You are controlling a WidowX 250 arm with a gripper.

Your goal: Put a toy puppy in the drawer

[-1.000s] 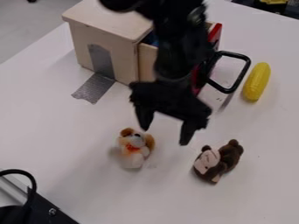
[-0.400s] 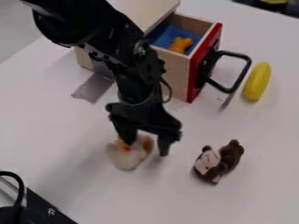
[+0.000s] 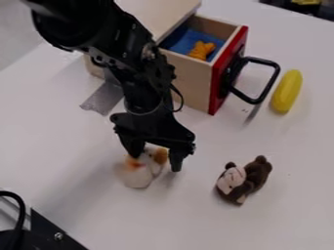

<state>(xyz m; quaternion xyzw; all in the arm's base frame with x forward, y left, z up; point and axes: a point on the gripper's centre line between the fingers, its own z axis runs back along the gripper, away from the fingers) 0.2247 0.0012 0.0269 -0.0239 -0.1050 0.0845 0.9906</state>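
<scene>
The black gripper (image 3: 155, 162) hangs low over the table, open, its two fingertips on either side of the upper part of the toy puppy (image 3: 138, 175). White with brown ears and an orange-red patch, the puppy lies on the tabletop, its head partly hidden by the left finger. Behind the arm, the wooden drawer (image 3: 194, 72) with a red front and black handle stands pulled out of its box. Inside it are a blue cloth (image 3: 186, 40) and a small orange thing (image 3: 201, 50).
A brown toy monkey (image 3: 243, 180) lies to the right of the gripper in the picture. Beyond the drawer handle (image 3: 255, 80) is a yellow toy (image 3: 287, 91). Silver tape (image 3: 102, 98) runs from the box onto the table, and a black metal part (image 3: 47, 233) stands at the lower left.
The gripper has moved left and down from above the table to around the puppy, uncovering the drawer's inside. The puppy appears shifted slightly left.
</scene>
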